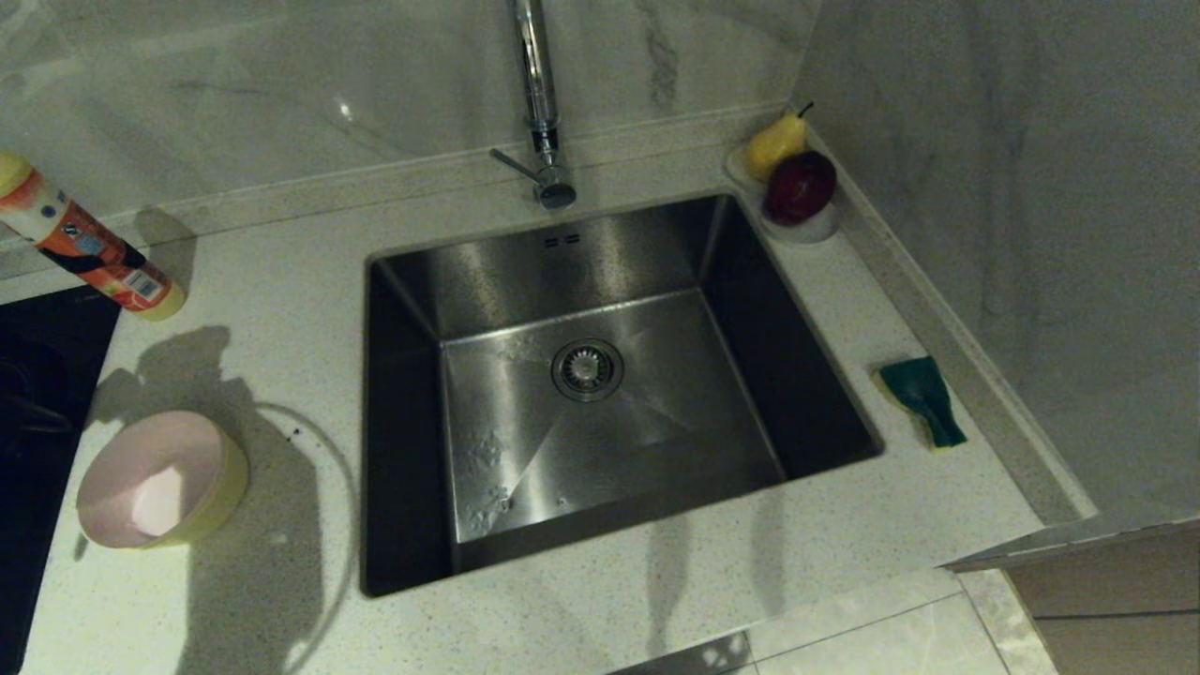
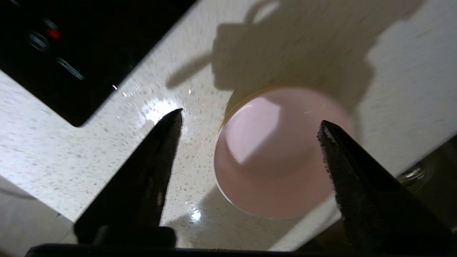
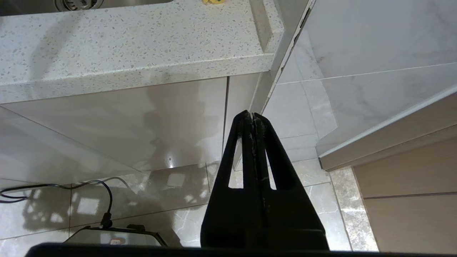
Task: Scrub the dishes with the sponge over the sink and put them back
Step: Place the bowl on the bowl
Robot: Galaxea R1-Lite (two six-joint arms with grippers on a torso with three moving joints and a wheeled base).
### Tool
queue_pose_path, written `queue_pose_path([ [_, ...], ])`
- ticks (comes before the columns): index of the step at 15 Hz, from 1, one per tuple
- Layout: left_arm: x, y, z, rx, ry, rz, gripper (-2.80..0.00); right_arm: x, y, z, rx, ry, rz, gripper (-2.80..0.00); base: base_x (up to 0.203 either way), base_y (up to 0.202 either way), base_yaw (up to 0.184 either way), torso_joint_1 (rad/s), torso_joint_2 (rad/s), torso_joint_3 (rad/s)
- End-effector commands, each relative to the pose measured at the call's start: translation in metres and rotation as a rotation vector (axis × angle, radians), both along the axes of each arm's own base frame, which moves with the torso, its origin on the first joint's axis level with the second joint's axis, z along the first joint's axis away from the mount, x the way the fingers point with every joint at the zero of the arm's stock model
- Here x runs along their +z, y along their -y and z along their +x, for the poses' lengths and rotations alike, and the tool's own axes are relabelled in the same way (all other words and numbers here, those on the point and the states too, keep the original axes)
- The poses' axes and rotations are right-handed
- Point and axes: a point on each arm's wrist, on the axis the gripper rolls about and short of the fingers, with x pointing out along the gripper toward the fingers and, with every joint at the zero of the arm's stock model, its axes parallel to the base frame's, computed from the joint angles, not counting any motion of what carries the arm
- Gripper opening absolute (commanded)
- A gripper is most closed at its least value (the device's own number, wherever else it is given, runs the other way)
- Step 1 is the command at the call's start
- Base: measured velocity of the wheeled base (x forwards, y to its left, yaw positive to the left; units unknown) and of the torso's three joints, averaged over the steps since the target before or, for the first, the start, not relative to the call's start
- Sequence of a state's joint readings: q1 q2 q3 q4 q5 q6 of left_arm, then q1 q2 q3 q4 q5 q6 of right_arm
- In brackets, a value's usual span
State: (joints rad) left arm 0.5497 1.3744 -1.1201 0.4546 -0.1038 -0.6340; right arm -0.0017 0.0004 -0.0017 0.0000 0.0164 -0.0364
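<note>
Left gripper (image 2: 250, 117) jaws released wide above pink bowl (image 1: 161, 480), nested in yellow, left of sink (image 1: 872, 441). I risk clipping rim, toppling stack. Right gripper (image 3: 252, 116) clenched, parked.

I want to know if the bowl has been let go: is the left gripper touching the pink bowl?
Apart. In the left wrist view the left gripper stands open, both fingers clear above the pink bowl sitting on the counter.

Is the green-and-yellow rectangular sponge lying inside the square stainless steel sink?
No, the sponge lies on the speckled countertop right of the sink.
</note>
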Motion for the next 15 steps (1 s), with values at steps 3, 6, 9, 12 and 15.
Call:
queue_pose_path([
  [3,0.017,0.002,-0.014,0.081,-0.012,0.039,-2.8,0.0,0.0,0.0,0.001,-0.001,0.0,-2.8,0.0,0.0,0.0,0.0,0.0,0.0],
  [6,0.015,-0.01,-0.008,0.196,-0.047,0.001,-2.8,0.0,0.0,0.0,0.001,-0.001,0.0,-2.8,0.0,0.0,0.0,0.0,0.0,0.0],
  [9,0.019,-0.026,0.002,0.258,-0.045,-0.03,-2.8,0.0,0.0,0.0,0.001,-0.001,0.0,-2.8,0.0,0.0,0.0,0.0,0.0,0.0],
  [12,0.031,-0.05,0.016,0.348,-0.029,-0.062,-2.8,0.0,0.0,0.0,0.001,-0.001,0.0,-2.8,0.0,0.0,0.0,0.0,0.0,0.0],
  [15,0.034,-0.08,0.031,0.414,-0.023,-0.078,-2.8,0.0,0.0,0.0,0.001,-0.001,0.0,-2.8,0.0,0.0,0.0,0.0,0.0,0.0],
])
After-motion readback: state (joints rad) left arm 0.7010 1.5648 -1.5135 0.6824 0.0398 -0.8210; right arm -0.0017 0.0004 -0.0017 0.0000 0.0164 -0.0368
